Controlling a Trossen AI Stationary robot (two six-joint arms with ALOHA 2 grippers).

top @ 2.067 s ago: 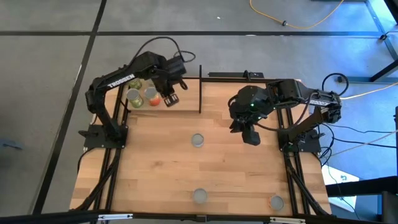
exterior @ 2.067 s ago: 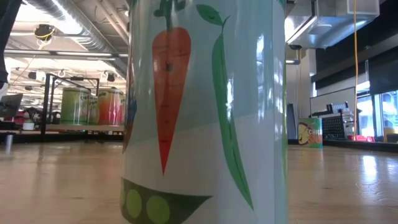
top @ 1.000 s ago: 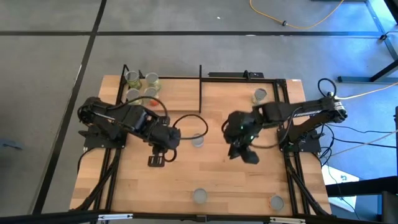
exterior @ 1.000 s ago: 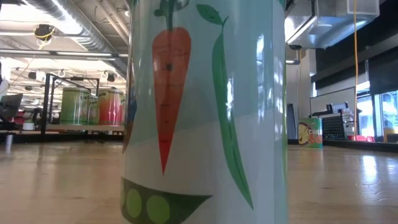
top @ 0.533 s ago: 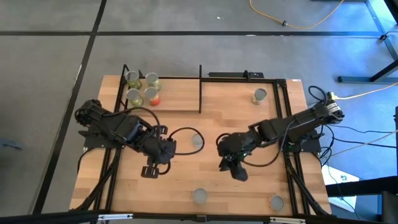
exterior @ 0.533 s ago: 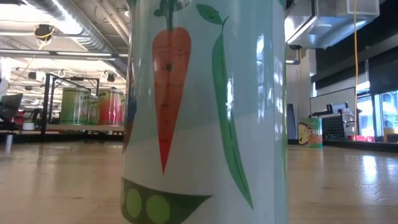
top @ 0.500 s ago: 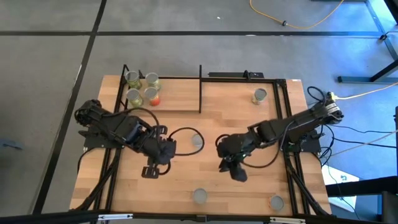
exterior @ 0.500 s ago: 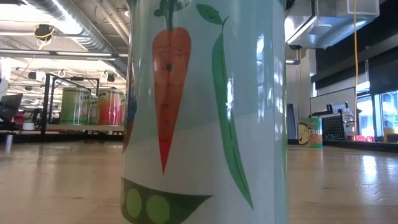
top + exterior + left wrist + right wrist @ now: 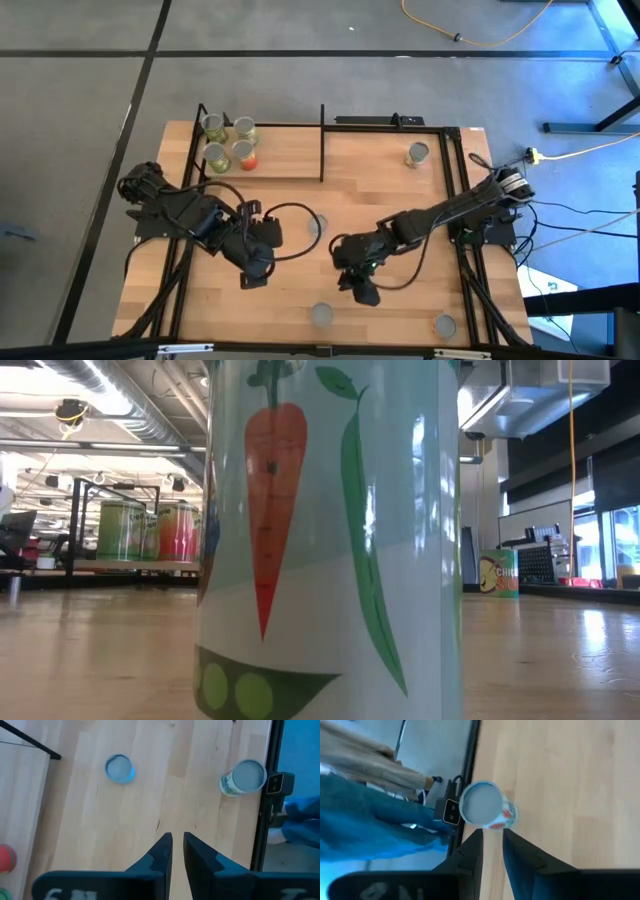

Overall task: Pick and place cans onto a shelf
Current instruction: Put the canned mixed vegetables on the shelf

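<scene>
- The right gripper (image 9: 364,291) hangs low over the near middle of the tabletop (image 9: 380,190), its fingers (image 9: 470,851) nearly together with only a thin gap and nothing between them.
- Just ahead of it in the right wrist view stands a can (image 9: 482,811) with a silvery top and a red-marked label, close to the tabletop's black edge rail; a person in blue trousers shows beyond that edge.
- The left gripper (image 9: 252,275) hovers over the left middle of the tabletop, fingers (image 9: 161,852) likewise close together and empty.
- Between the two arms a grey-topped can (image 9: 316,227) stands upright.
- Two more cans (image 9: 321,316) sit near the front edge, the other (image 9: 443,325) toward the right corner.
- One can (image 9: 417,153) stands alone at the far right.
- The shelf (image 9: 285,165) sits at the far left corner, with four cans (image 9: 228,142) clustered on its left end.
</scene>
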